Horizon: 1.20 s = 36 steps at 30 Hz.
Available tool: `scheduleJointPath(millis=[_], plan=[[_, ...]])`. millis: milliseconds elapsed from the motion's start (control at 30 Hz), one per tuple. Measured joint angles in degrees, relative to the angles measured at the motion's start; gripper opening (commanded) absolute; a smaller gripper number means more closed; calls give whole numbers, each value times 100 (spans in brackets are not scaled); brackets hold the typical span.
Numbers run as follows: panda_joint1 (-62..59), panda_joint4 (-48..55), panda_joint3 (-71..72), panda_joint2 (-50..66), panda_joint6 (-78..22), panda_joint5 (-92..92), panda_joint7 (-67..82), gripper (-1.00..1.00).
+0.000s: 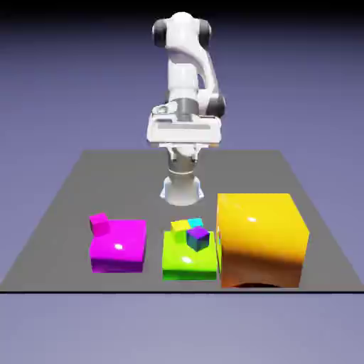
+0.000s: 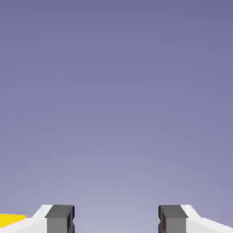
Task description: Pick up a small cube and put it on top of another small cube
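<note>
Counter [image 1: 71, 206], near edge, three blocks in a row:
- Magenta block [image 1: 119, 245], at the exterior view's left; a tiny magenta cube [image 1: 99, 224] sits on its far left corner. Bare counter on its left side and behind it.
- Green block [image 1: 189, 256], middle; tiny cubes crowd its far top: yellow [image 1: 179, 225], teal [image 1: 195, 223], purple-topped [image 1: 198, 238], close together. An open lane of counter separates it from the magenta block.
- Orange block [image 1: 261, 238], right; the tallest, just beside the green block, walling off that side.

Tool [image 2: 116, 218]: fingers spread, nothing between them; open backdrop ahead in the hand view.
</note>
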State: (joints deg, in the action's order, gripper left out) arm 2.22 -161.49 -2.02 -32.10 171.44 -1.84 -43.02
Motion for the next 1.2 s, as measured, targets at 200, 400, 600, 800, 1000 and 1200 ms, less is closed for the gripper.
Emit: scheduleJointPath(millis=[200,400,600,800,1000,1200], plan=[[570,-384,-513,766,-1495,-656,-200,0],[727,-733,-369,1647,-2555,-803,-245,0],[90,-877,877,2373,-2414,9,1,0],[-23,-839,1100,3229,-1495,59,-123,0],[323,-781,565,4331,-465,-521,-520,-100],[65,-825,972,3502,-1240,-86,-222,-100]])
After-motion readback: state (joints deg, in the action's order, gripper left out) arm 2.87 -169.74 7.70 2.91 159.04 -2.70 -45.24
